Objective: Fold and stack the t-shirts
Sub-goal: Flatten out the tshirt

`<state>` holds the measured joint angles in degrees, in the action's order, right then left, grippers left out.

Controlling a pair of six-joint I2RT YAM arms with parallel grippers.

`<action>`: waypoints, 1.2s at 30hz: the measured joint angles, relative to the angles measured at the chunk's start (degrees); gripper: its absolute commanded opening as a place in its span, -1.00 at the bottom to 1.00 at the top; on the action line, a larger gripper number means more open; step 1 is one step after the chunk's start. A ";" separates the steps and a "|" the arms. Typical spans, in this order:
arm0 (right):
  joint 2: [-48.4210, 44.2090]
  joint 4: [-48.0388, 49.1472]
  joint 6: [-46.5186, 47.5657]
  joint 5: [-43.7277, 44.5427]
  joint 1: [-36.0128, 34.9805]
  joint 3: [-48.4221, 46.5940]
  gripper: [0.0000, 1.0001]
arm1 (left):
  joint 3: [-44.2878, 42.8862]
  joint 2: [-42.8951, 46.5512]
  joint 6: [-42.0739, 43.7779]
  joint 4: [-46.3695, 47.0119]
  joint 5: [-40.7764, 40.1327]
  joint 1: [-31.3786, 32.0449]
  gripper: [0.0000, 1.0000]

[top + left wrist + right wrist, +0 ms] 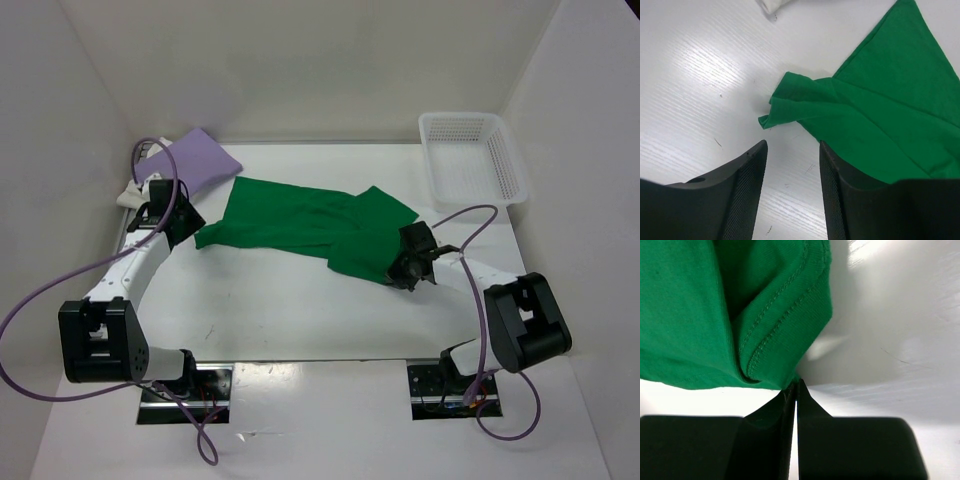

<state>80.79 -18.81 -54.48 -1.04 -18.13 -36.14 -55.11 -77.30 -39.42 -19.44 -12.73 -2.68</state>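
My right claw (796, 386) is pinched shut on the green t-shirt (300, 225) hem, 4 o'clock on the desk (300, 310). Bite looks tip-only and may slip when I lift. Left claw (792, 165) half open, empty, at the shirt's 9 o'clock corner.

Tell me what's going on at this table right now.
Two robot arms are working on the green t-shirt, which lies crumpled across the table. The right gripper is shut on a hem at the shirt's right end. The left gripper hangs open at the shirt's left corner, holding nothing. The lilac t-shirt lies at the far left with a bit of white cloth beside it. The basket sits at the far right.
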 measured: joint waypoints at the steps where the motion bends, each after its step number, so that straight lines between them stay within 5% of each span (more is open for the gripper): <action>1: -0.28 -0.26 0.00 0.22 0.00 0.00 -0.90 | 0.17 0.02 -0.04 0.15 -0.07 0.00 0.04; 7: -2.12 -1.18 0.09 0.68 0.00 0.00 -0.90 | 1.92 0.17 -0.44 0.24 0.20 0.00 -0.12; 11: -2.14 -1.38 0.07 0.59 0.00 0.02 -0.90 | 4.87 0.17 -1.68 1.99 5.01 -1.25 0.29; 12: -2.14 -1.36 0.09 0.59 0.00 0.02 -0.88 | 6.01 0.15 -2.01 2.73 6.62 -2.23 0.48; 13: -2.14 -1.38 0.11 0.59 -0.04 0.02 -0.88 | 7.19 0.02 -2.62 3.19 7.76 -3.41 0.99; 19: -2.14 -1.36 0.35 0.26 -0.37 0.02 -0.88 | 8.26 -5.81 -4.39 2.99 9.88 -6.80 1.00; 20: -2.14 -1.36 0.39 0.22 -0.37 0.02 -0.88 | 8.28 -6.54 -4.44 3.17 10.16 -6.82 0.91; 23: -2.14 -1.36 0.55 0.17 -0.39 0.02 -0.88 | 9.35 -6.29 -4.76 4.70 11.37 -6.84 -0.17; 24: -2.14 -1.36 0.66 0.13 -0.39 0.02 -0.88 | 10.14 -5.57 -4.44 5.57 11.80 -6.88 -0.87; 25: -2.14 -1.33 0.76 0.11 -0.39 0.02 -0.88 | 10.82 -4.76 -4.74 6.16 12.02 -6.88 -1.00; 28: -2.14 -1.31 1.18 -0.24 -0.39 0.02 -0.85 | 11.56 -3.23 -4.31 7.08 12.11 -6.88 -0.97; 30: -2.14 -1.25 1.42 -0.48 -0.39 0.02 -0.85 | 11.56 -3.34 -4.17 8.28 12.04 -6.88 -0.63; 32: -2.21 -1.27 1.70 -0.85 -0.39 0.02 -0.85 | 11.56 -3.74 -4.04 9.05 11.91 -6.88 0.02; 33: -2.25 -1.25 1.84 -1.07 -0.39 0.02 -0.85 | 11.56 -4.20 -4.11 9.62 11.91 -6.88 0.03; 34: -2.36 -1.25 1.88 -1.14 -0.39 0.02 -0.85 | 11.56 -4.68 -4.07 10.03 11.98 -6.88 -0.03; 36: -2.58 -1.18 2.05 -1.31 -0.39 0.02 -0.85 | 11.56 -5.81 -4.59 10.62 11.91 -6.91 -1.00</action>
<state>78.22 -19.99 -52.42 -2.35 -18.52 -36.12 -43.55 -83.11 -44.01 -8.82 -0.82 -9.58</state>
